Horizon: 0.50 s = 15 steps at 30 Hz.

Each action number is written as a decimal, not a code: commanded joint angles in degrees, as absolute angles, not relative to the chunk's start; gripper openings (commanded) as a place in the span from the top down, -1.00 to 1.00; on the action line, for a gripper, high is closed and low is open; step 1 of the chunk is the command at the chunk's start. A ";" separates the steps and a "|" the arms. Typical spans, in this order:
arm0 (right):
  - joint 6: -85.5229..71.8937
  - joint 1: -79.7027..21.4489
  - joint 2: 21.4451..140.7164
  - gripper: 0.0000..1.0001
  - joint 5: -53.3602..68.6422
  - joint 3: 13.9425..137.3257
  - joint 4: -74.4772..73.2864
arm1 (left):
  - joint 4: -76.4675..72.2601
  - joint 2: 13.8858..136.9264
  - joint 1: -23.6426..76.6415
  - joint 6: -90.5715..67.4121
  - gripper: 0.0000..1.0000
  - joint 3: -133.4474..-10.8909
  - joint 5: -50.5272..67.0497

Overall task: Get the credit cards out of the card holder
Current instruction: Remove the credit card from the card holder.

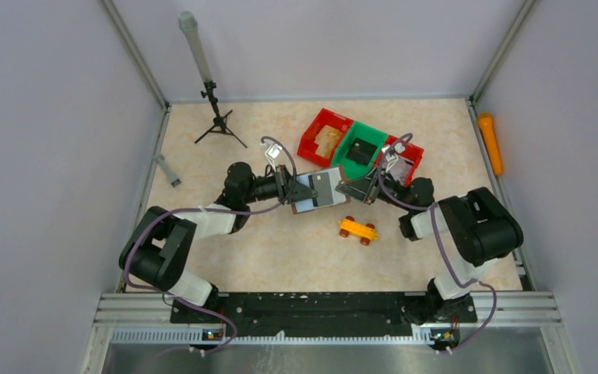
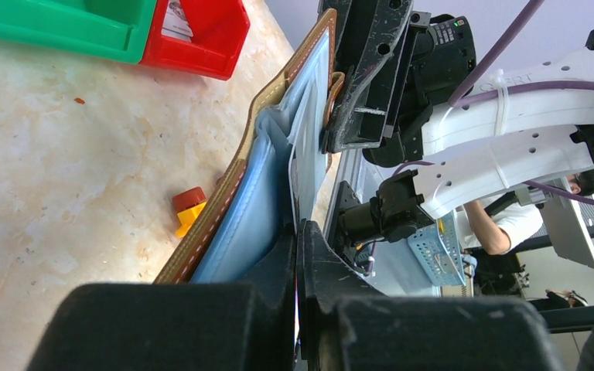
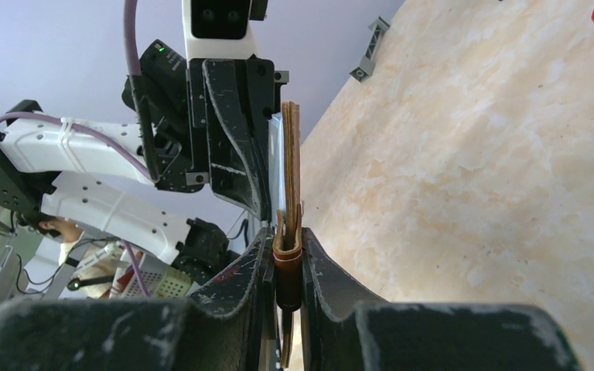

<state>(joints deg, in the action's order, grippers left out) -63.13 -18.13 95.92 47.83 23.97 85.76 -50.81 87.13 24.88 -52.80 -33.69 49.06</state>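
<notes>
Over the middle of the surface [image 1: 280, 257], lifted right off it: seeing a wallet [image 1: 317, 191] held up from both ends. Folded open, brown stitched leather outside, smooth grey-blue pockets inside. Pinched at its leather fold by the right end effector [image 3: 287, 247], scuffed black fingers tight on either side. Gripped from the other end by the left end effector [image 2: 297, 236], fingers pressed together on the thin pale edge of a card [image 2: 306, 147] standing out of a blue pocket.

Further back, lined up side by side: three open plastic bins. Red bin [image 1: 325, 134] with something pale and tan at the bottom. Green bin [image 1: 360, 148] with a flat dark thing inside. Second red bin [image 1: 406, 160] with something whitish in it, half hidden by a cable [image 1: 388, 156].

Just in front of the wallet, down on the beige, marbled surface: small orange toy car [image 1: 358, 229].
</notes>
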 commanded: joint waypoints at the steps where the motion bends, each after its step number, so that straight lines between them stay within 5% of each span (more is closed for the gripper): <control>1: -62.22 -16.53 93.40 1.00 45.89 23.34 98.63 | -53.76 85.32 24.44 -52.30 0.99 -34.29 49.13; 15: -62.37 -15.28 92.81 1.00 45.53 22.55 98.61 | -53.58 84.89 23.90 -52.32 0.99 -33.93 48.87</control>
